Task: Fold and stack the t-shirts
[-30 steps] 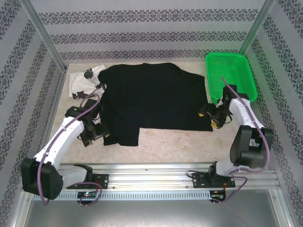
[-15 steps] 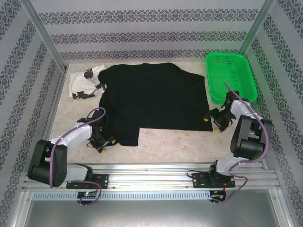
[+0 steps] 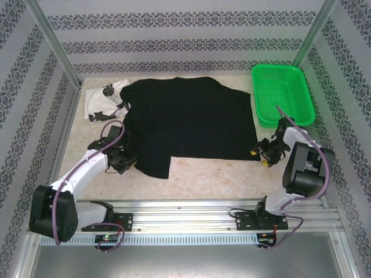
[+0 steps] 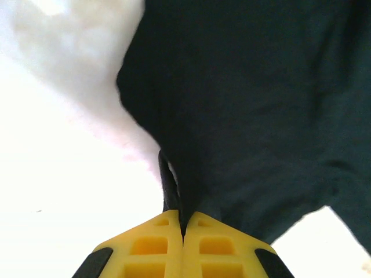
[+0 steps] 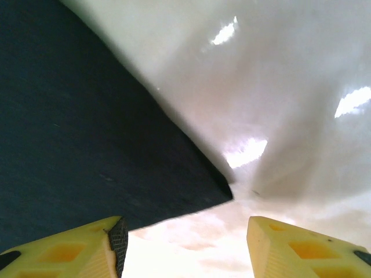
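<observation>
Top external: left arm [image 3: 78,171] low, outstretched.

Nothing legible; black marks on the white t-shirt [image 3: 96,104] are too small.

The large t-shirt [image 3: 191,121] is lying spread across the middle of the table [image 3: 208,176], with the small t-shirt [image 3: 99,103] lying just beside it at upper left, the basket [image 3: 284,95] standing at upper right, the left gripper [image 3: 127,164] sitting at its lower-left corner and the right gripper [image 3: 260,155] at its lower-right corner

Overhead evenly lit; wrist cams blurry, glare on table [image 5: 301,69].
</observation>
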Controlling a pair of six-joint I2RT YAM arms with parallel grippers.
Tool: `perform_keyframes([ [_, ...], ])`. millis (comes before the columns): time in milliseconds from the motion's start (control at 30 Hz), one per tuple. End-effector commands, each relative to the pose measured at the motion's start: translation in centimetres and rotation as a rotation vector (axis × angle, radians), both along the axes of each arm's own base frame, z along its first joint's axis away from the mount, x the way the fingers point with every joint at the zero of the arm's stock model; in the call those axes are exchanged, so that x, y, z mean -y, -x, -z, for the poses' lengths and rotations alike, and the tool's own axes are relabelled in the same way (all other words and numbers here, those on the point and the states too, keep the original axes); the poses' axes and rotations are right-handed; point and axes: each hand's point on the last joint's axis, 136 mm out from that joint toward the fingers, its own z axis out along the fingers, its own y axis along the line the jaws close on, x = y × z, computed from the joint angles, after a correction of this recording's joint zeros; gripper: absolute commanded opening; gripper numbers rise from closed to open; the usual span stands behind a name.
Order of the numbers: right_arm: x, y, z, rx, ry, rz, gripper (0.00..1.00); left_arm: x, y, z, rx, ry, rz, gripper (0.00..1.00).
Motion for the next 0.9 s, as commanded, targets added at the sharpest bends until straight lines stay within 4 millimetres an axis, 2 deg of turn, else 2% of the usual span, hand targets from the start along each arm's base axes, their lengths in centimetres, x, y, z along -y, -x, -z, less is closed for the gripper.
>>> perform_keyframes([
  [0, 0.0, 0.3, 0.6, -0.022, 0.017, 0.013, 0.56, -0.4, -0.6, -1.9, 0.064, -0.041, 0.037, 0.0],
  [100, 0.5, -1.0, 1.8, -0.014, 0.048, 0.026, 0.53, -0.2, -1.6, -3.5, 0.131, -0.036, 0.043, 0.0],
  [167, 0.8, -2.0, 2.6, -0.014, 0.059, 0.046, 0.46, 0.0, -2.4, -5.0, 0.177, -0.03, 0.06, 0.0],
  [200, 0.9, -2.5, 2.8, -0.01, 0.063, 0.05, 0.41, 0.1, -2.7, -5.8, 0.201, -0.028, 0.068, 0.0],
  [300, 0.5, -4.0, 3.1, -0.01, 0.074, 0.026, 0.18, 0.2, -3.7, -8.4, 0.27, -0.036, 0.092, 0.0],
  [333, 0.5, -4.5, 2.8, -0.003, 0.086, 0.026, 0.06, 0.3, -4.2, -9.4, 0.301, -0.036, 0.106, 0.0],
  [367, 0.7, -5.1, 2.1, 0.025, 0.092, 0.042, 0.0, 0.3, -4.6, -10.6, 0.334, -0.042, 0.117, 0.0],
  [400, 0.7, -5.8, 1.0, 0.068, 0.089, 0.054, 0.0, 0.3, -5.0, -11.9, 0.369, -0.05, 0.127, 0.0],
  [500, 0.7, -7.8, -5.7, 0.23, 0.099, 0.05, 0.0, 0.1, -6.3, -17.3, 0.502, -0.091, 0.17, 0.0],
  [567, 0.6, -8.5, -11.5, 0.336, 0.105, 0.025, 0.0, -0.4, -6.8, -21.1, 0.577, -0.134, 0.199, 0.0],
  [667, 0.5, -7.7, -19.6, 0.483, 0.099, 0.024, 0.0, -1.6, -6.5, -26.3, 0.679, -0.218, 0.199, 0.0],
  [700, 0.5, -7.3, -21.8, 0.526, 0.08, 0.036, 0.0, -2.2, -6.2, -28.0, 0.717, -0.248, 0.187, 0.0],
  [800, 0.1, -5.8, -29.6, 0.731, -0.015, 0.074, 0.0, -4.7, -4.8, -33.9, 0.84, -0.348, 0.119, 0.0],
  [867, -0.4, -5.0, -33.8, 0.828, 0.003, 0.047, 0.0, -5.5, -4.1, -37.6, 0.914, -0.395, 0.1, 0.0],
])
